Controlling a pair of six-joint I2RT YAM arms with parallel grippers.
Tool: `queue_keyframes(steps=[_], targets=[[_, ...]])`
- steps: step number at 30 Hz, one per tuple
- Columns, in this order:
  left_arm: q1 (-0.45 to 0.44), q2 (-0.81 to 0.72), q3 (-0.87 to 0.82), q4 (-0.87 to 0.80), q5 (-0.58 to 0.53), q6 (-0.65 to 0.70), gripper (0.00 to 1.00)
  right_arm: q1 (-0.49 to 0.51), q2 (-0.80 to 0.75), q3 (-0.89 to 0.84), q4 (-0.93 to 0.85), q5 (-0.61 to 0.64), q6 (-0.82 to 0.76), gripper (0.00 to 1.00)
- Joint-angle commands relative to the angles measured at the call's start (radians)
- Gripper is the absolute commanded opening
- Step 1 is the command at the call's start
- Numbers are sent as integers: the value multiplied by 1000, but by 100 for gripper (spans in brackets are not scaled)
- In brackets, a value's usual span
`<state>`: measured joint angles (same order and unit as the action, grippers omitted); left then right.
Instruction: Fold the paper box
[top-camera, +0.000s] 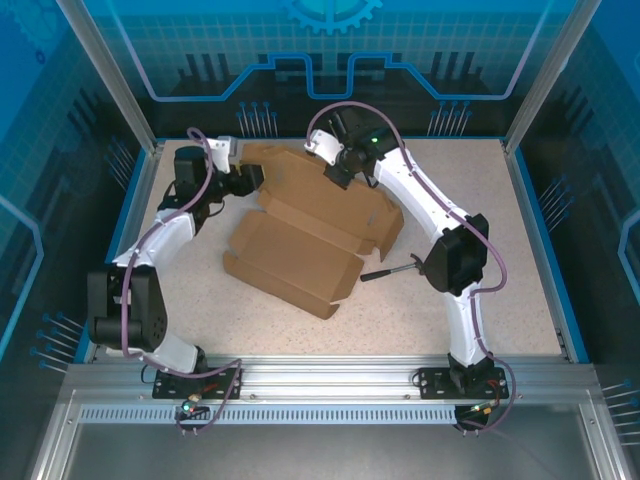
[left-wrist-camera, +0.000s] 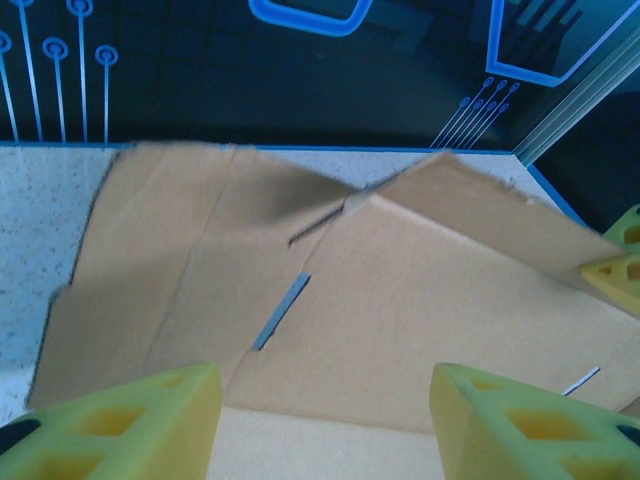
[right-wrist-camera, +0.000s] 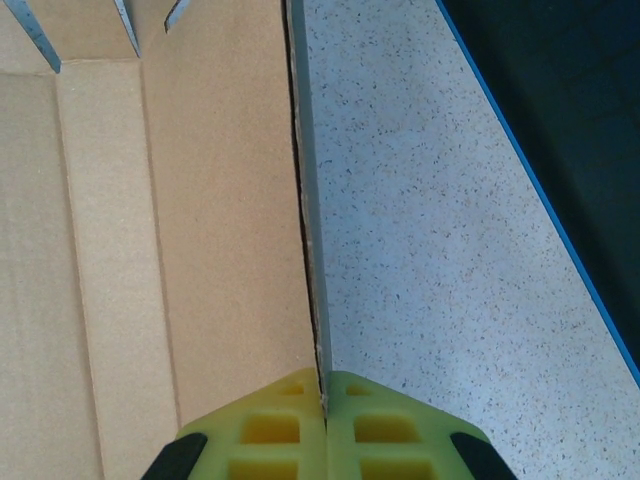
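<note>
Your paper box (top-camera: 300, 240) sits in the middle of the bench (top-camera: 500, 210). It is a brown cardboard sheet, only partly folded. The near portion is creased into a shallow trough with low walls. The far panels spread out towards the back edge, and one of them tilts up off the surface.

Your left claw (top-camera: 252, 178) is at the far left corner of the box. In the left wrist view its yellow fingers (left-wrist-camera: 130, 425) stand well apart, so it is open. A cardboard panel lies beneath and between them, and you can't tell whether either finger touches it.

Your right claw (top-camera: 340, 172) is at the far edge of the box, right of the left claw. In the right wrist view its two yellow fingers are pressed together, and the thin edge of an upright cardboard panel runs straight into the seam between them. It is closed and pinching that edge. Bare speckled bench lies to the right of the panel.

A small dark-handled hammer (top-camera: 395, 269) lies on the bench just beside the box's right side, near the right arm's elbow.
</note>
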<state>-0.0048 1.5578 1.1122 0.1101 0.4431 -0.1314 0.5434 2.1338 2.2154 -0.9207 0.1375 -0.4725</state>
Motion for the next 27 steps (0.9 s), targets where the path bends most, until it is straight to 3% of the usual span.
queue_keyframes(steps=[1,6,15,20,27], targets=[[-7,40,71,-148,24,25,57,6,20,58,-34,-4,2,0],[-37,21,-105,-21,-40,-5,59,2,25,90,-66,-17,24,0],[-92,108,-88,-46,-316,2,61,1,44,121,-87,-28,34,0],[-92,158,-48,-58,-335,-4,62,1,52,127,-93,-37,34,0],[-92,253,55,-102,-264,-12,62,1,54,135,-94,-39,37,0]])
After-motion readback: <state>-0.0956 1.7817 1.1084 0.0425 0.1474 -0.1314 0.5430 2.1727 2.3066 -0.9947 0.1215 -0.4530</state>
